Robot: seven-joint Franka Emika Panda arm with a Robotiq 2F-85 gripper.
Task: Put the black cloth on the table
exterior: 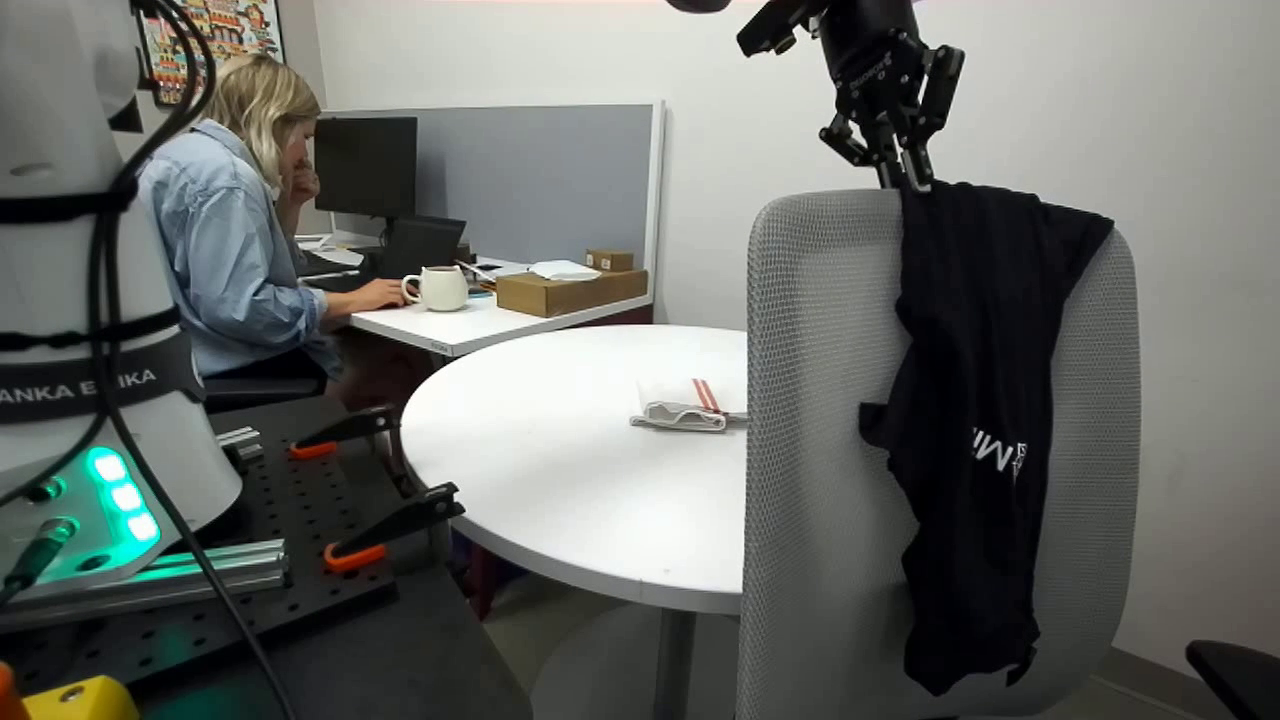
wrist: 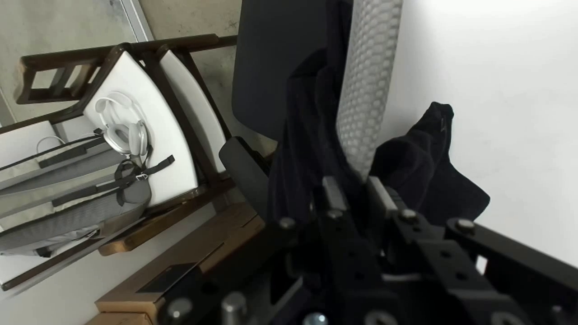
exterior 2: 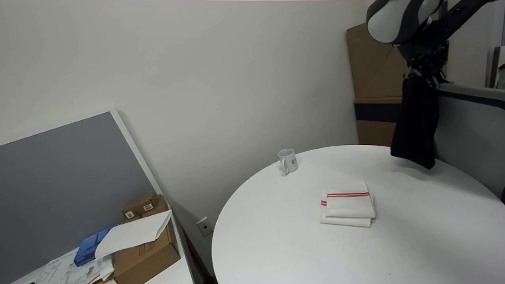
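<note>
Hanging over the top edge of a gray mesh chair back (exterior: 820, 420), the black cloth (exterior: 985, 340) falls on both of its faces. On the face turned away from the round white tabletop (exterior: 560, 490) it reaches well down the mesh, white lettering (exterior: 992, 450) showing low on the fabric. On the opposite face it hangs over the tabletop near the rim; whether the hem touches the surface, I cannot tell. I have the gripper (exterior: 904, 180) pointing down at the top of the chair back, its fingers (wrist: 380, 193) close together and clamped on the black cloth; in the wrist view, dark fabric lies between the fingertips and to either side of the mesh edge. Whether that edge is pinched too, I cannot tell. On the tabletop I see a folded white towel (exterior 2: 347, 207) with red stripes and, well apart from it near the rim, an upright white mug (exterior 2: 290, 161). Elsewhere, a person (exterior: 225, 220) sits at a desk (exterior: 460, 330) bearing a monitor (exterior: 366, 165), a pale mug (exterior: 442, 288) and a cardboard box (exterior: 560, 294). Headphones (wrist: 137, 137) rest on a white seat (wrist: 169, 167), beside a gray backpack (wrist: 86, 223).
</note>
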